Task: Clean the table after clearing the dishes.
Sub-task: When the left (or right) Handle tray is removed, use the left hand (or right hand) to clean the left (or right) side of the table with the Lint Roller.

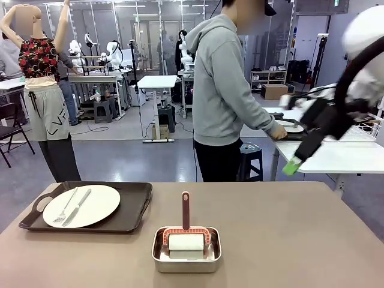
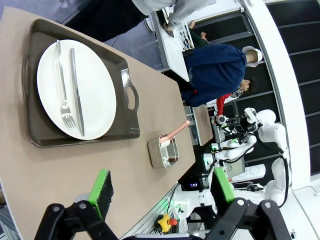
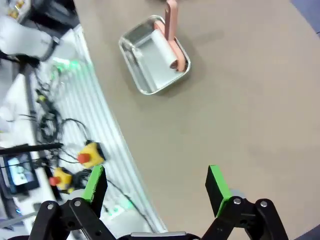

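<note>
Plate sits on left tray, likely for carrying off; roller parked in pan; left gripper, right gripper both released, empty.

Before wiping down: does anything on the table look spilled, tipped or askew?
Nothing stands out. The plate lies flat in its tray with fork and knife; the roller sits in the steel pan; no spills on the table.

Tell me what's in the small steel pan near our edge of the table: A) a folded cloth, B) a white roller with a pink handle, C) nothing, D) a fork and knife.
B, since the steel pan holds a white roller with its pink handle standing up, while the fork and knife lie on the plate.
</note>
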Available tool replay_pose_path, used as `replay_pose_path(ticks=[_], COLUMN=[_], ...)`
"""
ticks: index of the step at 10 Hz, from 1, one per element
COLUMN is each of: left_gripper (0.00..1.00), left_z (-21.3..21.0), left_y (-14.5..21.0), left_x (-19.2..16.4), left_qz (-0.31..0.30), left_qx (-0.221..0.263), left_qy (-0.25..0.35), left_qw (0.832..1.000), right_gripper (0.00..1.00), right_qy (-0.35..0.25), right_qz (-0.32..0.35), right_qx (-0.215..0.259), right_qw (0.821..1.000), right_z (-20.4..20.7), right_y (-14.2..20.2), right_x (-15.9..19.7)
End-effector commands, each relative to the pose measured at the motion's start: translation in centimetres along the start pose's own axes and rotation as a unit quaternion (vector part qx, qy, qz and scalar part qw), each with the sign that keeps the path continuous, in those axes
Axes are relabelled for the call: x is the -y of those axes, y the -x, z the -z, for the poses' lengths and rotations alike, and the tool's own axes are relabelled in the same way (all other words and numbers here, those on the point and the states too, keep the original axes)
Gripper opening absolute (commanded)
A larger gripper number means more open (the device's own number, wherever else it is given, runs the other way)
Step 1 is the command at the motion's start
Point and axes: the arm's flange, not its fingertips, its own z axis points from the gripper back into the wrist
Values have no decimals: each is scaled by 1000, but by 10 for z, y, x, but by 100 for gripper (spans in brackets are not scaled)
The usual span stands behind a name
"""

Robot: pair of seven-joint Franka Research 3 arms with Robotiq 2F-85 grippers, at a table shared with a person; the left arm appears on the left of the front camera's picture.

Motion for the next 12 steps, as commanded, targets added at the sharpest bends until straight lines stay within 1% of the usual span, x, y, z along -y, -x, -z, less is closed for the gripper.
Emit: replay_pose_path(ticks=[1, 3, 4, 5, 12], left_gripper=[100, 100, 100, 100, 100], left_z=[-2, -2, -2, -2, -2], left_y=[0, 0, 0, 0, 0], left_x=[1, 1, 1, 1, 1], left_qz=[4, 4, 4, 4, 4], left_qx=[1, 1, 1, 1, 1], left_qy=[0, 0, 0, 0, 0], left_qw=[1000, 1000, 1000, 1000, 1000], right_gripper=[100, 100, 100, 100, 100], right_qy=[67, 69, 54, 57, 60], right_qz=[-44, -56, -49, -66, -68], right_qx=[-38, -77, -69, -64, -63], right_qw=[996, 993, 995, 994, 994], right_z=[39, 70, 77, 69, 67], right_y=[-20, -50, -53, -43, -45], right_x=[17, 24, 25, 12, 16])
